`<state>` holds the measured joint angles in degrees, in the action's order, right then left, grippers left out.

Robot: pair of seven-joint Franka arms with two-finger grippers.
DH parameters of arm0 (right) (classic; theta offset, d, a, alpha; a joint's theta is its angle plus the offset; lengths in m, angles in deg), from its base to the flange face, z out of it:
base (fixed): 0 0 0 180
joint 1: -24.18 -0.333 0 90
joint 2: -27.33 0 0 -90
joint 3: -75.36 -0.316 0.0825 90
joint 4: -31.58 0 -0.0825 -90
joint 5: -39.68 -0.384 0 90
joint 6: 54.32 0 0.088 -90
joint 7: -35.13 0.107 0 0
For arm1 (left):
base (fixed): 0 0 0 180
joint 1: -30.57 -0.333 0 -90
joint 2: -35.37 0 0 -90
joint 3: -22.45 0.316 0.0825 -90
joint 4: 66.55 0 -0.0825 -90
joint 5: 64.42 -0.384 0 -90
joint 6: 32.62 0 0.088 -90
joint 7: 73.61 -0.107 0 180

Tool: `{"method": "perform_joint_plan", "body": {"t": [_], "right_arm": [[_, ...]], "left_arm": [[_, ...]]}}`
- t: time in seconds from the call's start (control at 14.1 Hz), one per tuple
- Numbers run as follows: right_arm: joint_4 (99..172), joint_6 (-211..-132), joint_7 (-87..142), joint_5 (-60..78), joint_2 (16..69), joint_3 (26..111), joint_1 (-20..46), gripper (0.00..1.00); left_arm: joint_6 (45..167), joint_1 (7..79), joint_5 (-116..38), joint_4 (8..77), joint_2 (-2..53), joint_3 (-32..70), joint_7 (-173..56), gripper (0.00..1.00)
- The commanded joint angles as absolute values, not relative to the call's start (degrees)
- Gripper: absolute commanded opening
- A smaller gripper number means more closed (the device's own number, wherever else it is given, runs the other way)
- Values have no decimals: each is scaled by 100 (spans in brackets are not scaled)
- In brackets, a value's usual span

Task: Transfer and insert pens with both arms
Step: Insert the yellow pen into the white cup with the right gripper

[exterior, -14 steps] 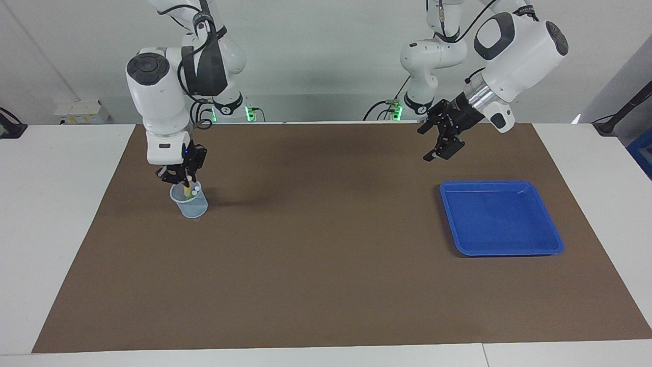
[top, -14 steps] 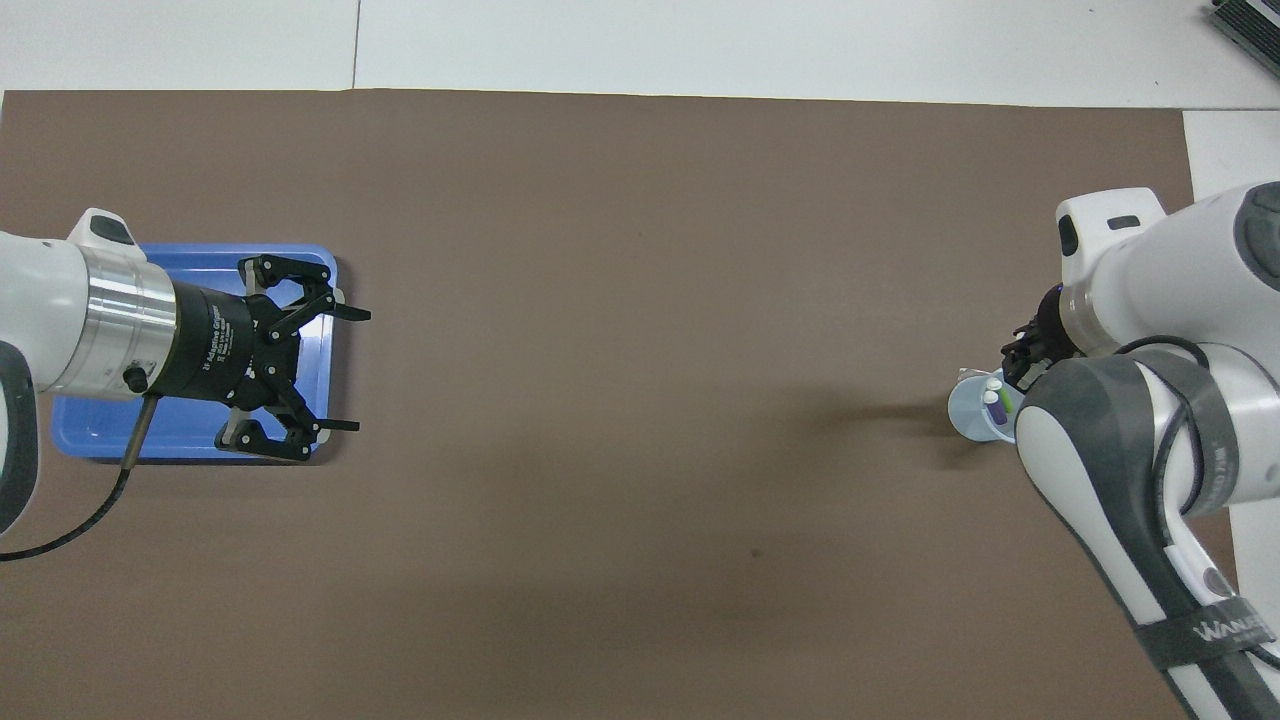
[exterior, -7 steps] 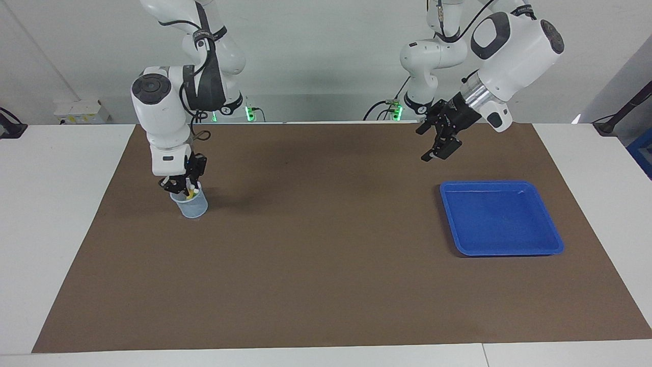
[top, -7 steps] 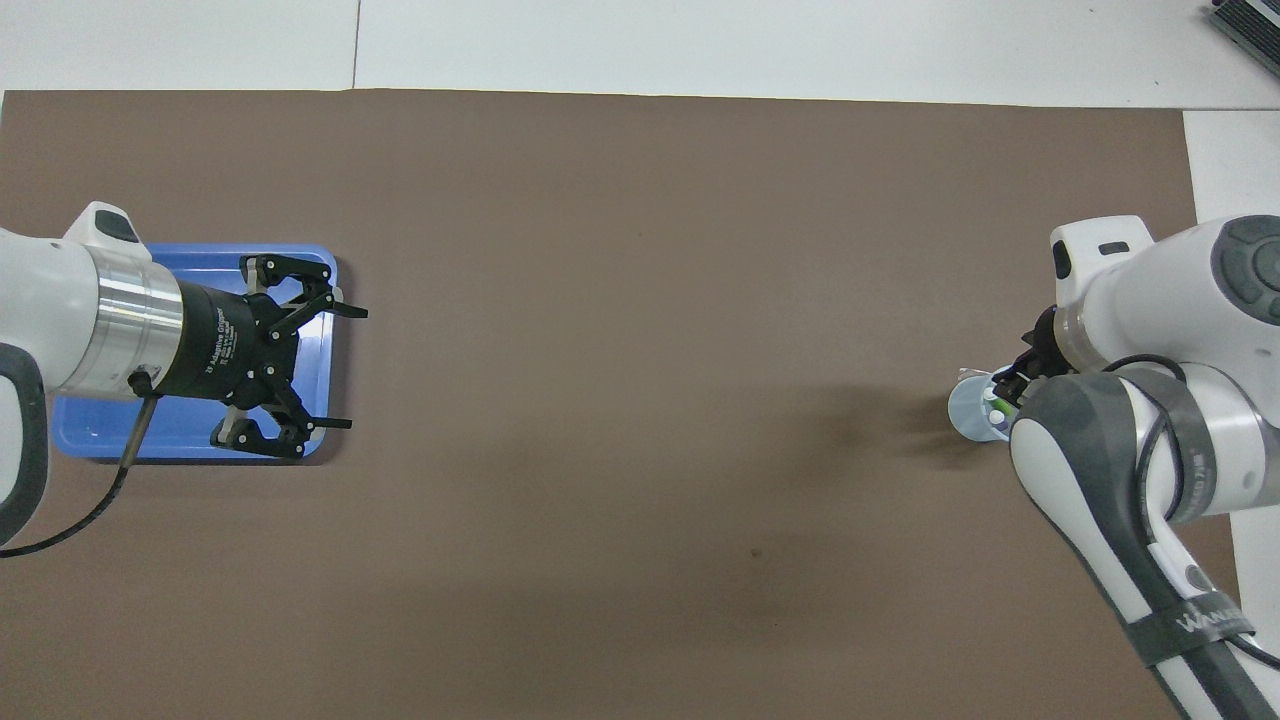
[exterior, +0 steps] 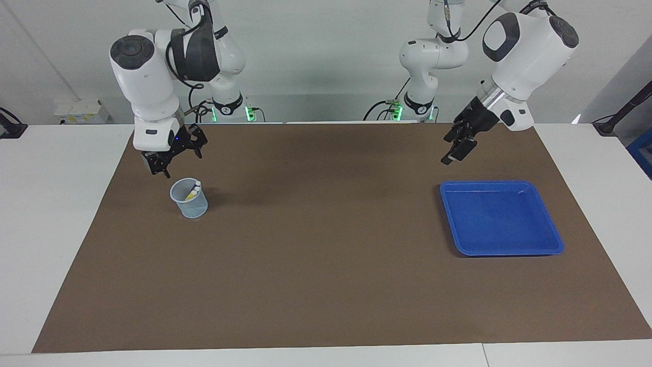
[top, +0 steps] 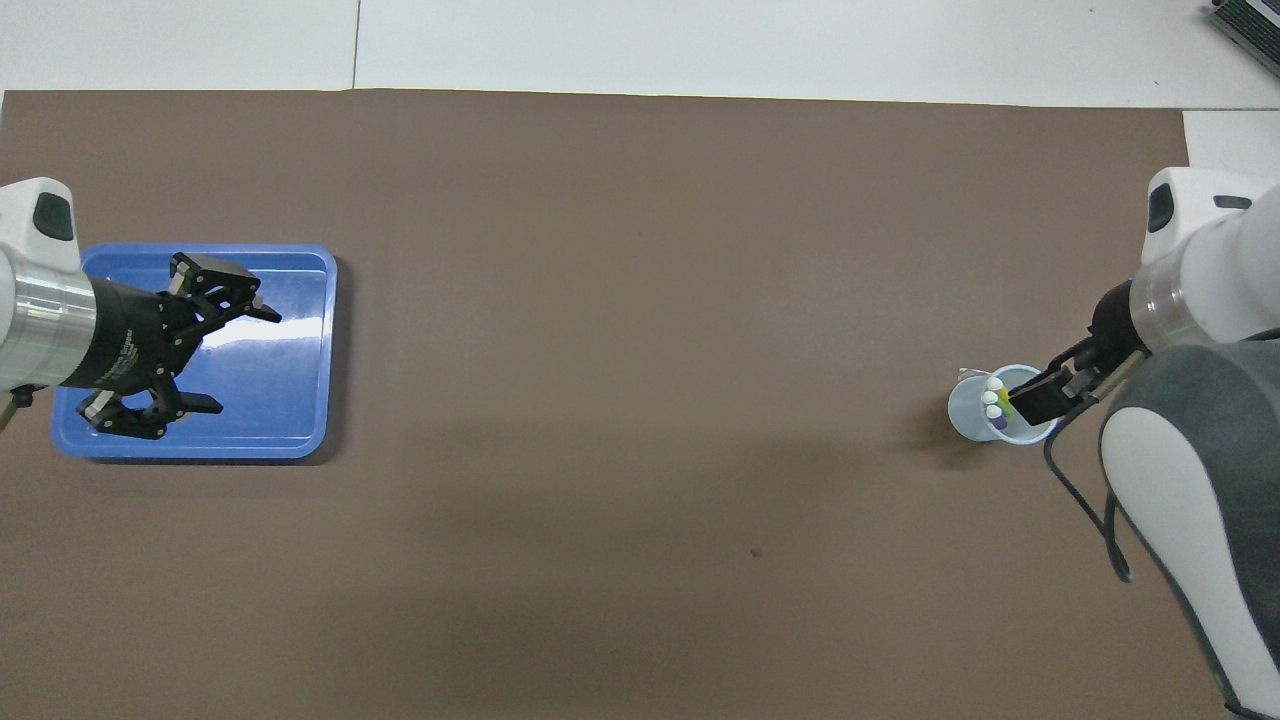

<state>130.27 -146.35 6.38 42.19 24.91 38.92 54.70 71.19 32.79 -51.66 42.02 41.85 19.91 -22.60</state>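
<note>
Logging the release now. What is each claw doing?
Left claw: open, empty, above the mat near the tray.
Right claw: open, empty, above the cup.

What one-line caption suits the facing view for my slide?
Open right gripper raised over the brown mat beside the pale mesh cup holding the pens; open left gripper waits near the empty blue tray.

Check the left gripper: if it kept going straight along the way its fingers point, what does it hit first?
Probably the brown mat. The left gripper, open, points down and toward the table's middle, and hangs near the blue tray's inner edge. Its line seems to land short of the tray's rim, though depth is unclear.
</note>
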Motion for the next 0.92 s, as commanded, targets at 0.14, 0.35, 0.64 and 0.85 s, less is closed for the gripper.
{"method": "perform_joint_plan", "body": {"t": [0.14,0.35,0.64,0.85], "right_arm": [[12949,-14423,1122,4118,2381,3915,5266,100],[13230,-14965,1148,4126,2241,5271,3865,100],[13345,-15179,2120,4109,2284,6821,2378,100],[13082,-15205,2221,4126,2504,7395,1961,100]], "left_arm": [[6759,3443,-6185,3710,4065,2569,-4754,100],[6416,3400,-6467,3147,3801,2737,-6776,100],[6211,3453,-6626,2837,3660,2756,-7660,100],[6641,3575,-6609,2873,3660,2729,-7669,100]]}}
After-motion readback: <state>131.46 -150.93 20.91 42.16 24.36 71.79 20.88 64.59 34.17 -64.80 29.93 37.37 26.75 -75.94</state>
